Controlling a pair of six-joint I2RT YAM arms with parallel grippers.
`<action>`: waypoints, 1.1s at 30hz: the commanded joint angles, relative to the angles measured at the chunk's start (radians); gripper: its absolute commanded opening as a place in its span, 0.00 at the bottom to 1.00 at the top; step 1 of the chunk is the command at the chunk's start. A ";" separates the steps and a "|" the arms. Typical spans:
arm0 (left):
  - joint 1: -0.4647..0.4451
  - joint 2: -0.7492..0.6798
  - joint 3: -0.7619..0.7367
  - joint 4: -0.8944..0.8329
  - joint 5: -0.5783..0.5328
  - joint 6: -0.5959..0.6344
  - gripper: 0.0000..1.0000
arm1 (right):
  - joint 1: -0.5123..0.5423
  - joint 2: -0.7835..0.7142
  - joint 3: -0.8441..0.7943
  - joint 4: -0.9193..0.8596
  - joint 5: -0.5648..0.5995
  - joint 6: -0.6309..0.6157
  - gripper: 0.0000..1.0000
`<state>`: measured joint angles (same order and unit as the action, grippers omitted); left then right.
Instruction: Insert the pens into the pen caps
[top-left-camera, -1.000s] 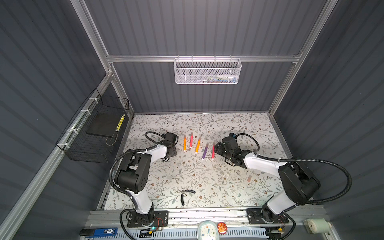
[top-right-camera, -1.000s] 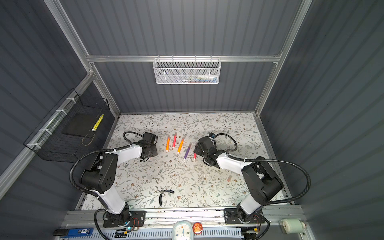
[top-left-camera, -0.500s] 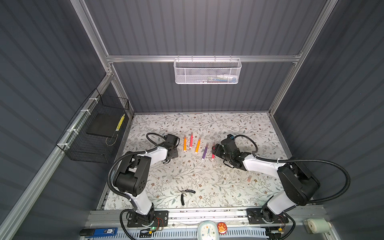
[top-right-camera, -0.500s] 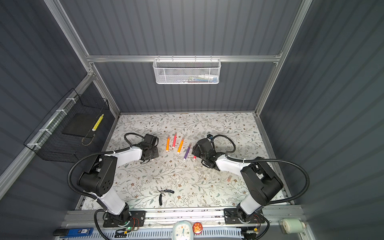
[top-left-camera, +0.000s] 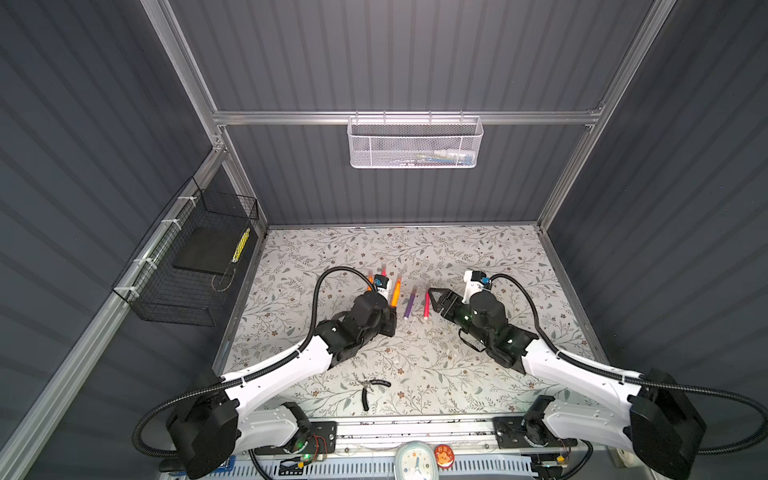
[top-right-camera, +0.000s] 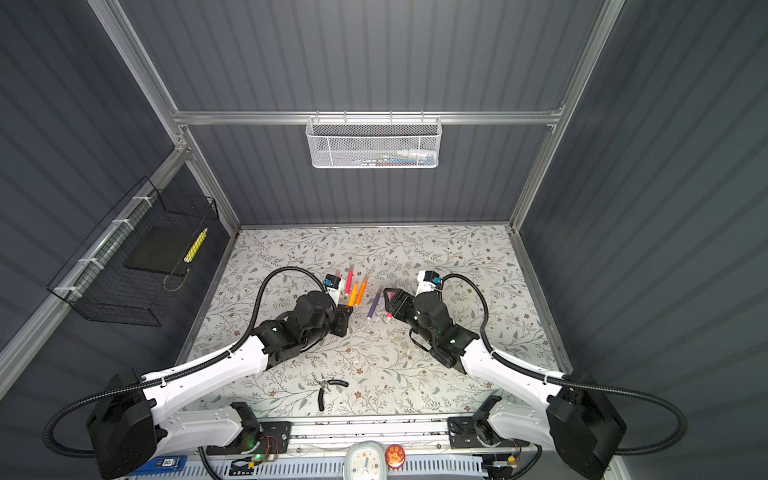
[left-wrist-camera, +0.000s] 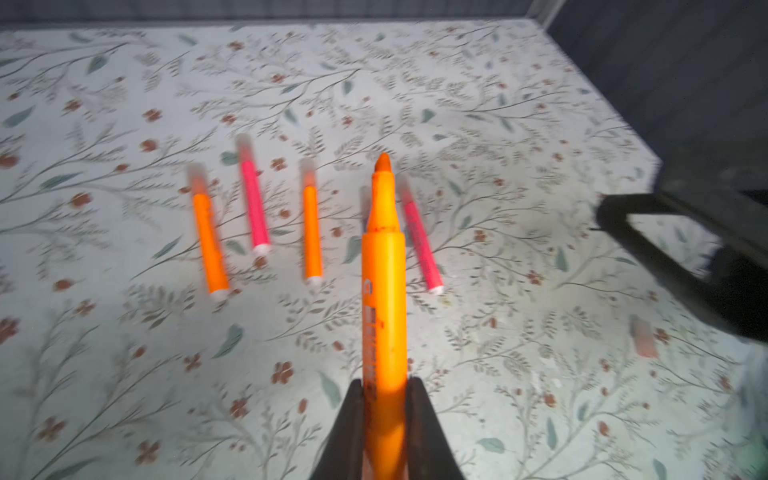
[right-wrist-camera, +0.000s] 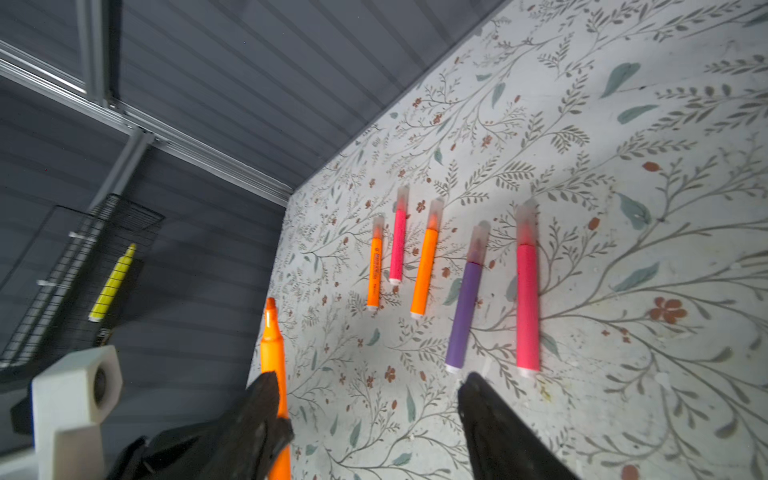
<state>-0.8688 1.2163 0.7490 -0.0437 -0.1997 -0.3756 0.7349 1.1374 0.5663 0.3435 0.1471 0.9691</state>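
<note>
My left gripper (left-wrist-camera: 384, 390) is shut on the barrel of an uncapped orange pen (left-wrist-camera: 384, 291), tip pointing away from it; in a top view the pen (top-right-camera: 353, 296) juts out by the second orange pen of the row. Five pens lie side by side on the floral table, each with a translucent cap on its tip: orange (right-wrist-camera: 375, 272), pink (right-wrist-camera: 398, 245), orange (right-wrist-camera: 426, 270), purple (right-wrist-camera: 465, 311) and pink (right-wrist-camera: 528, 303). A loose pale-pink pen cap (left-wrist-camera: 643, 338) lies to the row's right. My right gripper (right-wrist-camera: 370, 390) stands open and empty, just right of the row (top-left-camera: 432, 300).
Black-handled pliers (top-left-camera: 370, 388) lie near the table's front edge. A black wire basket (top-left-camera: 187, 266) hangs on the left wall, a white mesh basket (top-left-camera: 415, 143) on the back rail. A small clock (top-left-camera: 415, 461) sits at the front.
My left gripper has closed on the orange pen and carried it right, toward the middle. The right gripper has edged slightly left toward the pen row.
</note>
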 joint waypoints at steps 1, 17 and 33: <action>-0.042 -0.010 -0.073 0.181 0.118 0.066 0.00 | 0.027 -0.044 -0.045 0.034 0.024 0.024 0.71; -0.157 0.104 -0.074 0.335 0.116 0.114 0.00 | 0.115 0.078 -0.024 0.101 0.051 0.072 0.61; -0.162 0.148 -0.094 0.395 0.136 0.110 0.43 | 0.145 0.090 -0.003 0.063 0.078 0.073 0.06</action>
<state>-1.0248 1.3357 0.6449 0.3122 -0.0731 -0.2714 0.8692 1.2335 0.5354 0.4179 0.2062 1.0477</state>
